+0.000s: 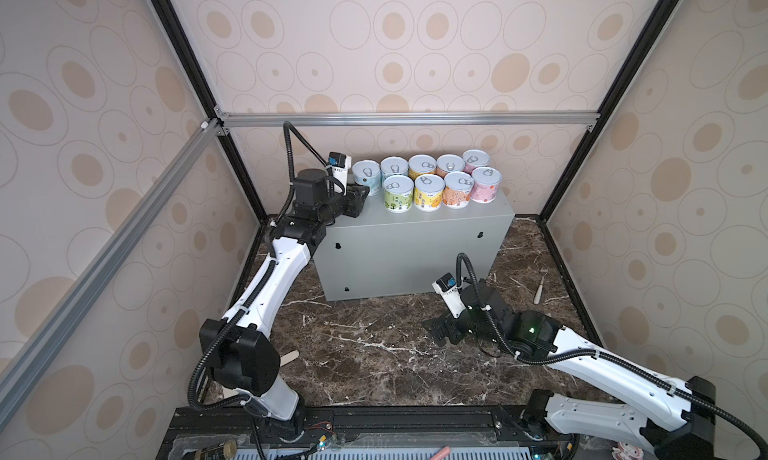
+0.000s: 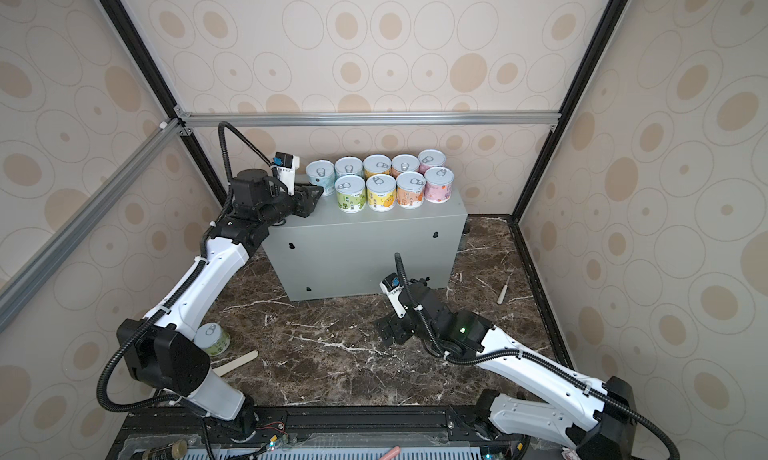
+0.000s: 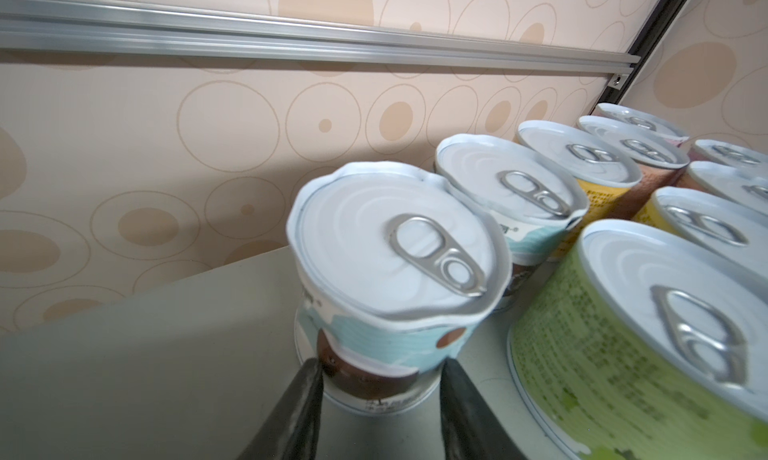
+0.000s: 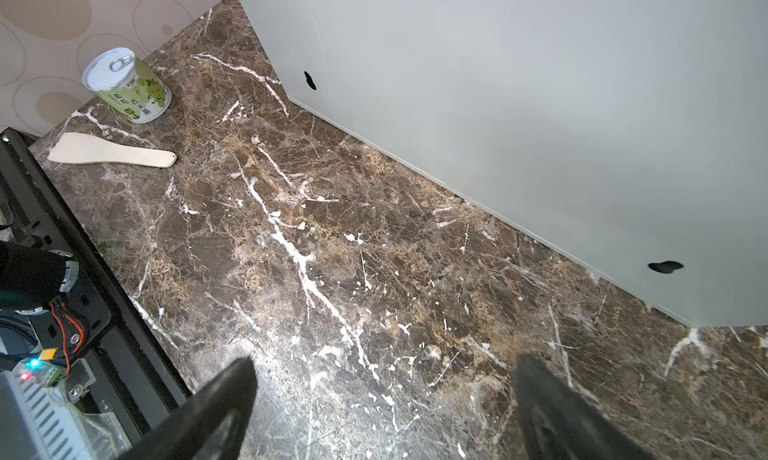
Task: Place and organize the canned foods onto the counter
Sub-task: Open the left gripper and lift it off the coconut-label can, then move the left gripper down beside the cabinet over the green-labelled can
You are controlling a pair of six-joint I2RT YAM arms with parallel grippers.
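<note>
- Teal paper, crumpled at the upper rim, wrapped round the teal tin (image 3: 395, 245) at the left end of the back row on the counter (image 1: 415, 245); upright, base flat on the grey sheet metal.
- Left gripper (image 1: 359, 194) level with that base, one dark finger (image 3: 307, 395) on each side, against or just beside the label; pinching or merely flanking, cannot tell.
- Nine canned foods (image 1: 428, 191) up there in two close rows, five behind and four in front; short cylinders, silver pull-tab lids, pastel labels.
- Left end of the front row bare, just where the left gripper reaches in; probably the last slot.
- Green tin (image 2: 212, 339) down on the brown veined marble (image 1: 374, 354), upright, long axis vertical, near the left wall and just beside the left arm's lower joint; flat pale wooden spatula (image 4: 112, 152) near it.
- Right gripper (image 4: 382, 366) low over the marble in front of the counter, jaws wide apart, nothing between; green tin well apart from it, off toward the left wall.
- Left arm's base nearer that tin, yet its gripper up on the counter; right gripper low and looking its way.
- Side-on grasp round the label likely best; thin paper over smooth metal, probably easy to crease.
</note>
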